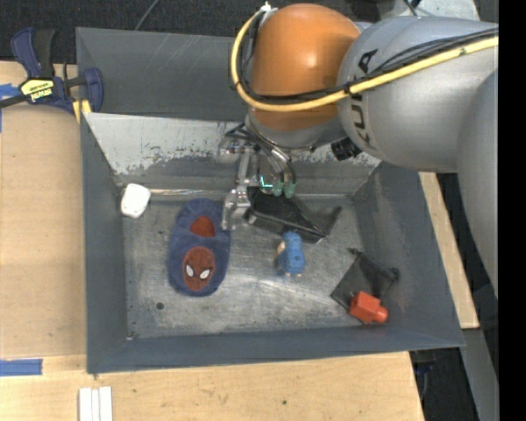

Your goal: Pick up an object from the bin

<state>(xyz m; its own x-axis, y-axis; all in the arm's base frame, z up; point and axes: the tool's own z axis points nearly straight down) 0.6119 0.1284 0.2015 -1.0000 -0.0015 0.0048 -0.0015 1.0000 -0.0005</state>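
My gripper (259, 198) hangs below the orange wrist cover over the bin's back middle, open, with one fingertip (232, 209) at the top right edge of a blue slipper and the other higher, to its right. The slipper (195, 251) has a red spider-mask face and lies left of centre. A flat black piece (291, 218) lies just under and right of the gripper, its left end below the gap between the fingers. Nothing is clearly gripped. A small blue toy figure (291, 254) lies in front of the black piece.
A small white block (134, 200) sits at the back left by the wall. A black piece with a red block (366, 298) lies at the front right. The arm covers the bin's back right corner.
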